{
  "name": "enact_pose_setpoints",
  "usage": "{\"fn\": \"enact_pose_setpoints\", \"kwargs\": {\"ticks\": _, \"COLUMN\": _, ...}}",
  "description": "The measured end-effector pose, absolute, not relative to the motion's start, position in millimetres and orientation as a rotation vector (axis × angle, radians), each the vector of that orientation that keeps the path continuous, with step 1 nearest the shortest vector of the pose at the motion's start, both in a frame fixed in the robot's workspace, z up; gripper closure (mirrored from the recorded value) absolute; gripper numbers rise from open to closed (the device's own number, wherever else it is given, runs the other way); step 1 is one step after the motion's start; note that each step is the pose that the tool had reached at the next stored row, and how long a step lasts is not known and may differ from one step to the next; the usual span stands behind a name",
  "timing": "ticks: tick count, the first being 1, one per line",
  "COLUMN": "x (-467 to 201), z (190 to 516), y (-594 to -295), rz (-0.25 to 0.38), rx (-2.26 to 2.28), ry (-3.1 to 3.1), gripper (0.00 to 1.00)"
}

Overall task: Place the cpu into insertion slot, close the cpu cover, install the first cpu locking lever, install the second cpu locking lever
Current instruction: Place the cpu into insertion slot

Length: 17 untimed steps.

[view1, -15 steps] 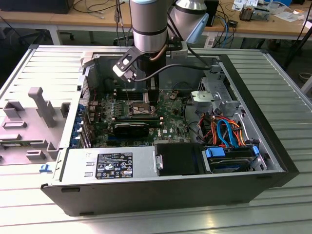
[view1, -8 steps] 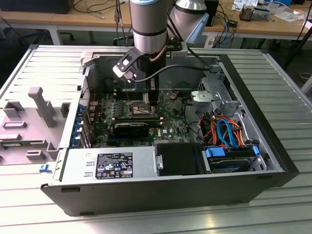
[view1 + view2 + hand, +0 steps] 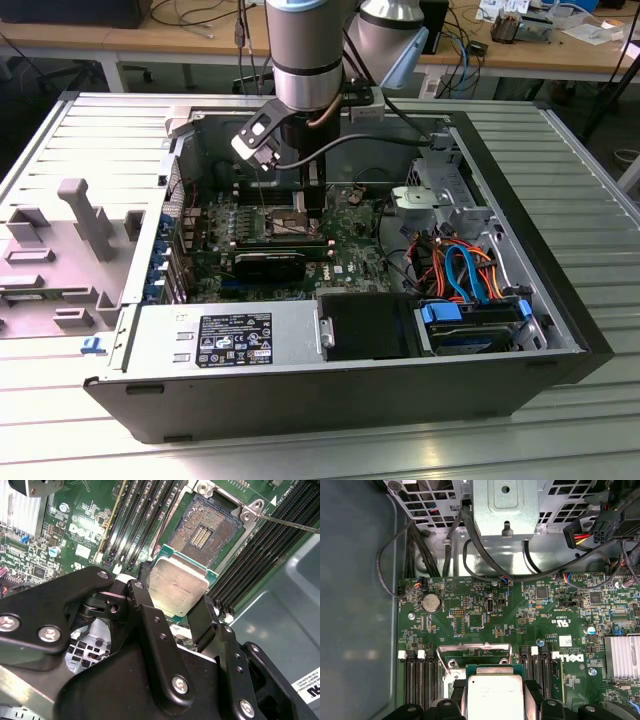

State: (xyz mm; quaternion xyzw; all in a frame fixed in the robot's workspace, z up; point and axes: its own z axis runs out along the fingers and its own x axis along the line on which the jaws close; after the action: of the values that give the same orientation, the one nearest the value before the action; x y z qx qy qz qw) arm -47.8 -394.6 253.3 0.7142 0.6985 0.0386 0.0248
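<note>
One chip [image 3: 177, 582], clamped at its edges between gripper [image 3: 174, 599] fingers. Held just beside socket [image 3: 205, 532] with raised cover [image 3: 470, 647].

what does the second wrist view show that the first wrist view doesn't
Second wrist view: the insertion slot, uncovered, with its dark contact field bare. First wrist view: a coin cell battery on the board and a metal drive cage beyond it. Both wrist views: the cpu gripped in the pincer above the green motherboard, with black memory slots alongside.
</note>
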Motion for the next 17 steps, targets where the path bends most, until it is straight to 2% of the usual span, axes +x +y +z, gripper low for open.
{"fn": "enact_pose_setpoints", "kwargs": {"ticks": 17, "x": -59, "z": 252, "y": -395, "rz": 0.119, "rx": 2.209, "ry": 2.161, "gripper": 0.46}}
